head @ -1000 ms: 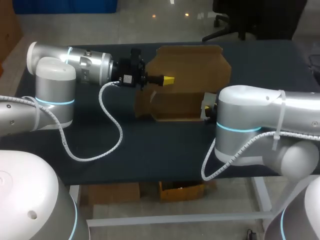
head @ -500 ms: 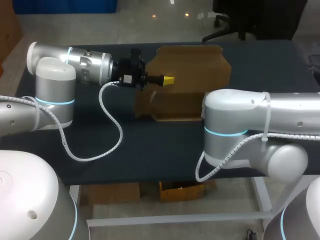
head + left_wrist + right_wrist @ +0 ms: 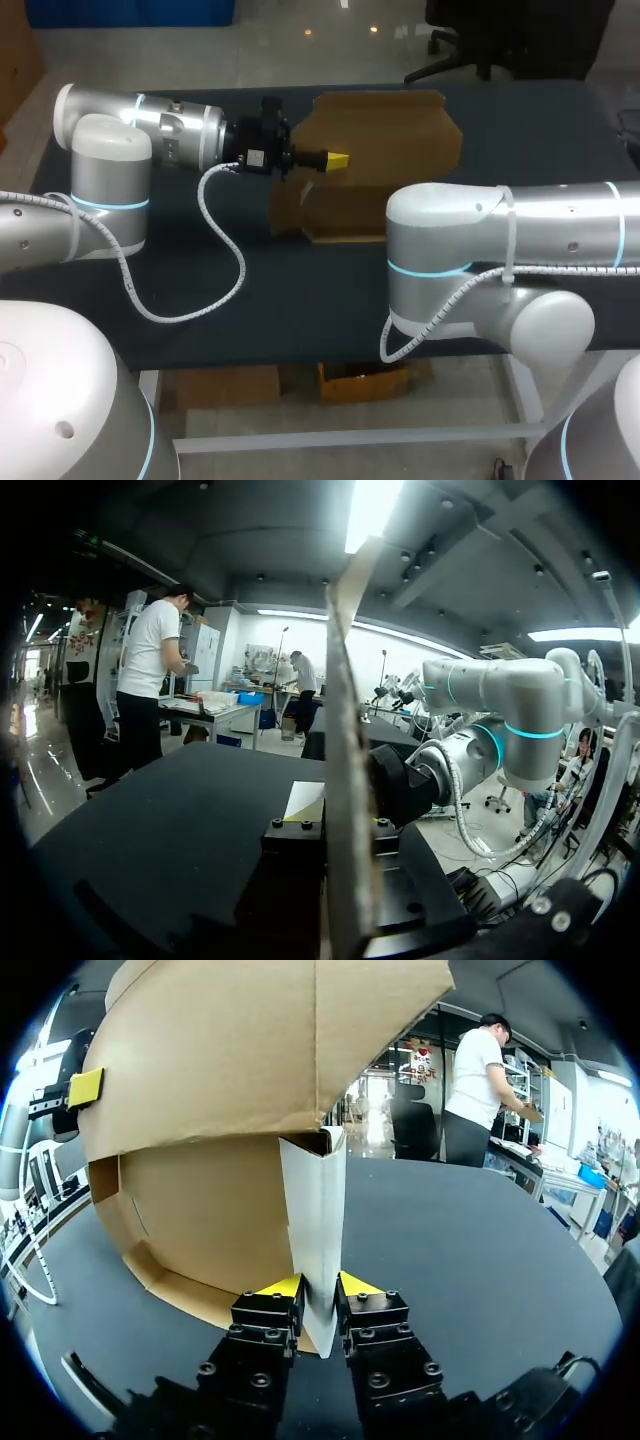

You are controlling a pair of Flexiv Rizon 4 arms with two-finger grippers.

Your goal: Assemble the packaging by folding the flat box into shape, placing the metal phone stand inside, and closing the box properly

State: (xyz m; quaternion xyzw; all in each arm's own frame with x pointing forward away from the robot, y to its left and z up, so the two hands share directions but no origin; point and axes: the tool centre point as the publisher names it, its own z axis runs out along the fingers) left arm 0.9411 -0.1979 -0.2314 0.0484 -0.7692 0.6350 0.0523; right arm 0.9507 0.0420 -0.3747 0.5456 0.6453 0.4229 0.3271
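Observation:
The brown cardboard box (image 3: 375,150) stands half folded at the middle of the table, its open side facing the front. My left gripper (image 3: 338,160) is shut on the left edge of the box's large top panel, which the left wrist view shows edge-on (image 3: 343,780) rising from between its fingers. In the right wrist view my right gripper (image 3: 318,1286) is closing on a pale upright side flap (image 3: 314,1210), with a yellow tip on each side of it. The box's large top panel (image 3: 250,1040) hangs over that flap. My right arm (image 3: 450,250) hides its own gripper in the head view. No phone stand shows.
The dark table (image 3: 260,290) is bare in front of the box. A white coiled cable (image 3: 228,255) hangs from my left arm over the left front area. My right arm's elbow covers the box's front right corner.
My right arm's elbow has swung left across the box's right front, hiding its gripper in the head view. The left arm and the box have kept still.

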